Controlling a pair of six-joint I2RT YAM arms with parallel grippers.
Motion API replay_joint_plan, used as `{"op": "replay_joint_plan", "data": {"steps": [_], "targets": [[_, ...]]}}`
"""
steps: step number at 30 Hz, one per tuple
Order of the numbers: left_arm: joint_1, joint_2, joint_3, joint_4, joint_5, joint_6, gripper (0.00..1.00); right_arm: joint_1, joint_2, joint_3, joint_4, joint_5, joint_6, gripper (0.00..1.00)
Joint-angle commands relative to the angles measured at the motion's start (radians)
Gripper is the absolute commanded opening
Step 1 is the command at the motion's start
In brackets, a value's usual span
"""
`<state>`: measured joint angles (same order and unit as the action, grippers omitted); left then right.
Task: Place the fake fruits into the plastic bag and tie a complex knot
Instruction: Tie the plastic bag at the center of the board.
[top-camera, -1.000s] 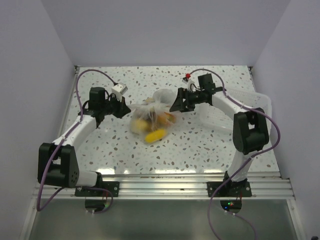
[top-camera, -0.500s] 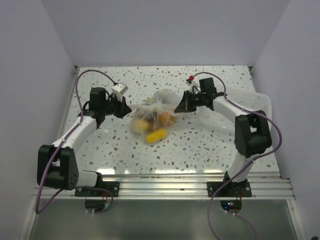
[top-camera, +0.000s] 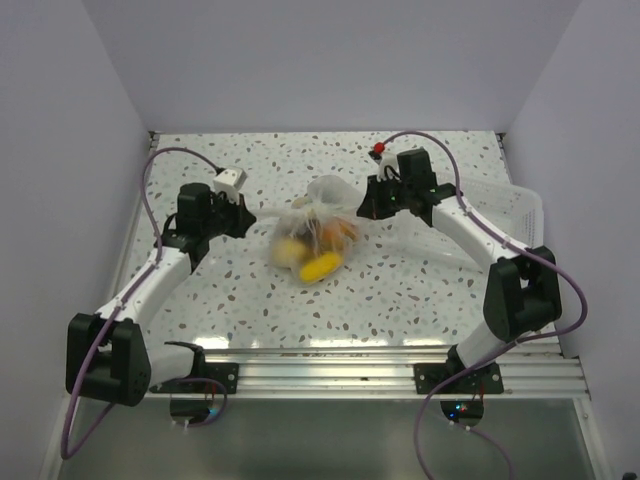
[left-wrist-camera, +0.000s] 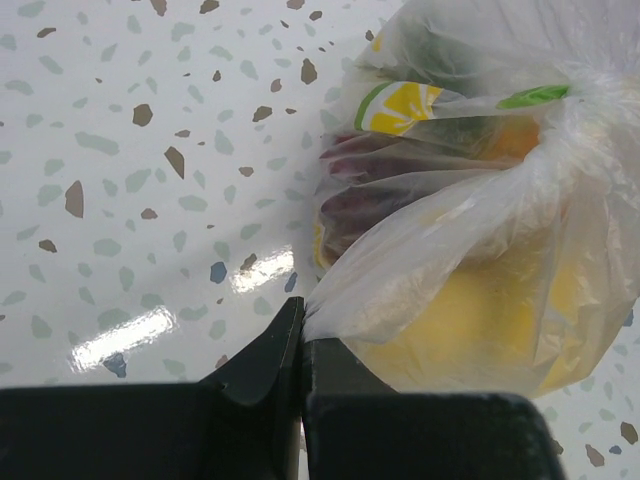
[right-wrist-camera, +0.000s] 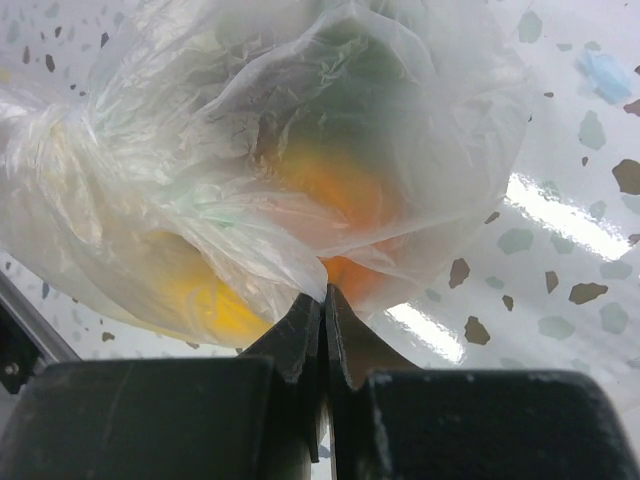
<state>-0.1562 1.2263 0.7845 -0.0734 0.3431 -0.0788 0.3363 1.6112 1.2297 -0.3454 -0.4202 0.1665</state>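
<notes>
A second ago the right gripper (right-wrist-camera: 325, 290) stood apart beside the plastic bag (top-camera: 320, 195); now it has closed on a fold of the film, while the left gripper (left-wrist-camera: 302, 325) stays pinched on the opposite flap. The bag, with the fake fruits (top-camera: 318, 268) inside, lies mid-tabletop (top-camera: 400, 290), stretched between them. With both flaps held, tying can likely proceed.

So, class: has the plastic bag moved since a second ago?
Yes, slightly: the plastic bag has shifted right, toward the white tray.
</notes>
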Motion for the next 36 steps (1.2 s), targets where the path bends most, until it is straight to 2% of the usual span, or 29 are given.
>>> {"op": "replay_joint_plan", "data": {"steps": [1, 4, 5, 7, 8, 10, 11, 14, 17, 19, 24, 26, 28, 31, 36], "targets": [[0.049, 0.002, 0.013, 0.001, -0.239, 0.022, 0.00, -0.054, -0.025, -0.009, -0.076, 0.261, -0.145, 0.00], [0.055, -0.010, 0.001, 0.020, -0.014, 0.036, 0.00, -0.048, -0.022, -0.006, -0.072, 0.229, -0.145, 0.00], [0.053, -0.013, 0.001, 0.021, 0.101, 0.019, 0.07, -0.042, -0.017, 0.001, -0.082, 0.218, -0.147, 0.00], [0.053, -0.017, -0.001, 0.035, 0.206, -0.022, 0.13, -0.028, -0.014, 0.013, -0.086, 0.184, -0.147, 0.00], [0.053, -0.019, 0.004, 0.040, 0.226, -0.029, 0.20, -0.025, -0.014, 0.013, -0.083, 0.178, -0.145, 0.00], [0.053, -0.033, 0.007, 0.056, 0.241, -0.038, 0.26, -0.023, -0.016, 0.017, -0.084, 0.146, -0.140, 0.00], [0.053, -0.043, -0.004, 0.116, 0.246, -0.042, 0.30, -0.019, -0.014, 0.019, -0.090, 0.135, -0.140, 0.00], [0.052, -0.077, -0.062, 0.240, 0.255, -0.036, 0.38, -0.014, -0.007, 0.027, -0.104, 0.097, -0.140, 0.00], [0.052, -0.050, -0.062, 0.276, 0.299, -0.006, 0.41, -0.014, -0.008, 0.031, -0.113, 0.086, -0.144, 0.00], [0.052, -0.018, -0.050, 0.268, 0.356, 0.005, 0.42, -0.013, -0.008, 0.030, -0.115, 0.083, -0.142, 0.00], [0.052, -0.025, -0.064, 0.248, 0.477, 0.071, 0.62, -0.011, 0.004, 0.053, -0.132, 0.058, -0.147, 0.00], [0.052, -0.039, -0.076, 0.224, 0.525, 0.158, 0.70, -0.011, 0.010, 0.054, -0.133, 0.038, -0.151, 0.00], [0.052, -0.039, -0.082, 0.198, 0.533, 0.251, 0.70, -0.013, 0.013, 0.062, -0.141, 0.031, -0.156, 0.00], [0.052, -0.011, -0.073, 0.199, 0.485, 0.325, 0.70, -0.011, 0.013, 0.063, -0.155, 0.015, -0.160, 0.00], [0.044, 0.085, -0.021, 0.199, 0.482, 0.442, 0.67, -0.014, 0.021, 0.062, -0.158, -0.009, -0.162, 0.00]]}}
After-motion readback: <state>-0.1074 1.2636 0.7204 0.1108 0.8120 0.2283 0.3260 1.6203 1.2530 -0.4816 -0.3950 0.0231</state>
